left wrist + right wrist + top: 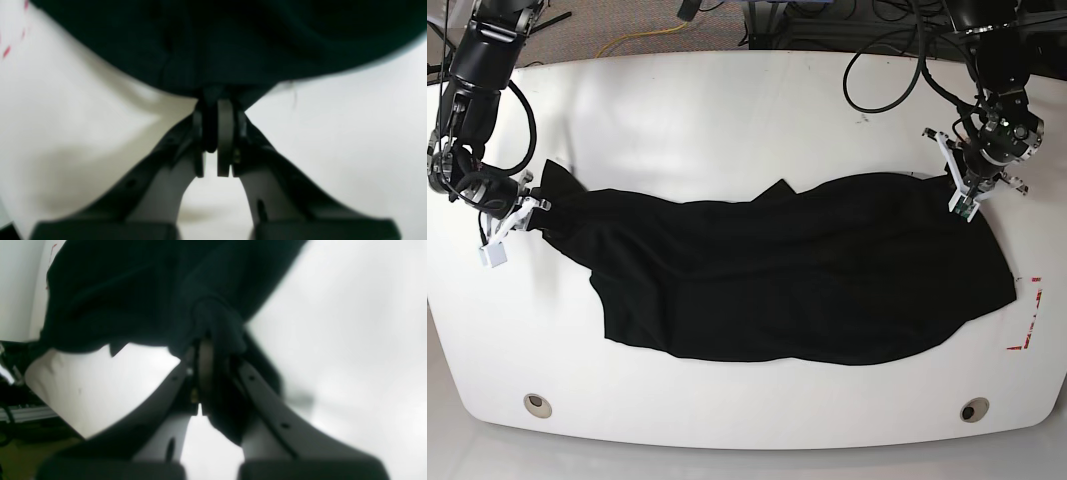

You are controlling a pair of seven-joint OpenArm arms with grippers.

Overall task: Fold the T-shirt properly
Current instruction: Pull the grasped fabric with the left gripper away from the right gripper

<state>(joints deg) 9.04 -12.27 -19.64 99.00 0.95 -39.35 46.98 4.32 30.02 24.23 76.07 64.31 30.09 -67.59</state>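
Left gripper (218, 100): the jaws are drawn together with only a thin slit between them, and the black fabric of the T-shirt (797, 275) is pinched at their tips. In the left wrist view the cloth bunches into the jaw tips and fans out above them over the white table (727, 110). In the base view this gripper (962, 200) sits at the far right corner of the garment, touching its edge.

Right gripper (208, 340): jaws closed, clamped on a thin layer of the same shirt. In the right wrist view the fabric wraps over one finger and a flap hangs down between the two fingers. In the base view this gripper (527, 212) is at the far left end of the garment, where a small pointed flap stands up just beside it.

The T-shirt lies across the middle of the table, stretched left to right between the two grippers. Its far edge dips and rises in a ridge near the centre; its near edge runs in a loose curve, with a stepped corner on the left. The surface shows soft creases. It is plain black on the visible side.

Red tape marks (1030, 320) lie on the table just right of the shirt's near right corner.
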